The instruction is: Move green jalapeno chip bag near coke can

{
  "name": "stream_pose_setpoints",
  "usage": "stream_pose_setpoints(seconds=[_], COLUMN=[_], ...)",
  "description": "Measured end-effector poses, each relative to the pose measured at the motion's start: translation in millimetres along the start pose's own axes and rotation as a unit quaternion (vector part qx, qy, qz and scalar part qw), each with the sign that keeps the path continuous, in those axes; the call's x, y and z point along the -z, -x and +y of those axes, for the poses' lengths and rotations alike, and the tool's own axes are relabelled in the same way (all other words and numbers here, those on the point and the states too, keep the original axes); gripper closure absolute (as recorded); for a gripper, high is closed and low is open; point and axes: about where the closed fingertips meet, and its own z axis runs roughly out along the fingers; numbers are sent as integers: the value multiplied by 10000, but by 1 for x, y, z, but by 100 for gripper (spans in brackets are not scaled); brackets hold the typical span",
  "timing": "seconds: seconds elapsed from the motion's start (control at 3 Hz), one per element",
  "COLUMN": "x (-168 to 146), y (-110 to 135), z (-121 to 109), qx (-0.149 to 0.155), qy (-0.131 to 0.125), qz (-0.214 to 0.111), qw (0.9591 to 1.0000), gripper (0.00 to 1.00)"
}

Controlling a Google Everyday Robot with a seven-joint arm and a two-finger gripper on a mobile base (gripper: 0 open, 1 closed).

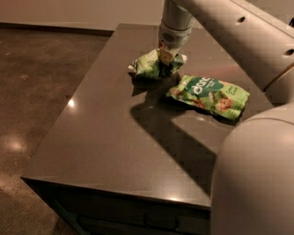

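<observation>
Pinching green jalapeno chip bag [146, 68], tool [166, 61] above table [110, 142].

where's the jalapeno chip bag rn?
Camera view, far-centre of the table: the green jalapeno chip bag is held by the pincer, just image-left of the flatter green bag.

The glossy dark grey rectangular surface [115, 151] stands on a polished mottled brown floor [32, 92] showing light glints, pale wall [69, 11] behind; end effector [166, 58] clamps light-green wrinkly foil chip bag [146, 67] at surface's far side.
</observation>
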Motion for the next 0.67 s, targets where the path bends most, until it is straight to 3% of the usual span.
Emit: stream_pose_setpoints(seconds=[0.33, 0.67], x=[-3, -2], y=[-12, -25], z=[-23, -35], qx=[-242, -241], qy=[-153, -292], qz=[75, 17], qw=[9996, 9993], gripper=[62, 39])
